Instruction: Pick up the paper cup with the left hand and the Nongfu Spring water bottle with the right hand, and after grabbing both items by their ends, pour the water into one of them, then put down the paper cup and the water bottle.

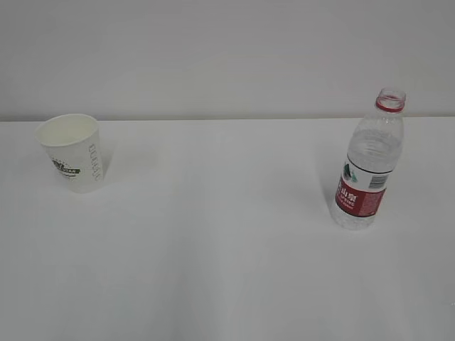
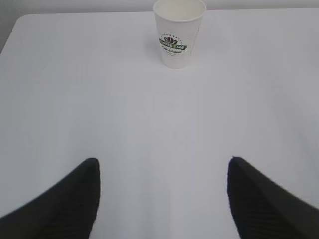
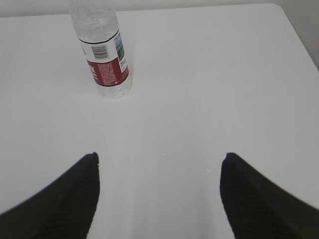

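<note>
Currently both of your grippers are spread wide and empty. The left hand (image 2: 162, 199) sits at the frame's bottom; the paper cup (image 2: 178, 33) stands upright at top centre, straight ahead, apparently empty. The right hand (image 3: 159, 196) faces the Nongfu Spring water bottle (image 3: 103, 55), upright and uncapped, upper left, holding water.

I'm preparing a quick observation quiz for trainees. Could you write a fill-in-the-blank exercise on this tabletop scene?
1. The paper cup stands ____ on the table.
2. The water bottle has a red neck ring and no ____.
3. In the exterior view, the cup is to the ____ of the bottle.
4. The left hand is ____, holding nothing.

Missing words: upright; cap; left; open
</note>
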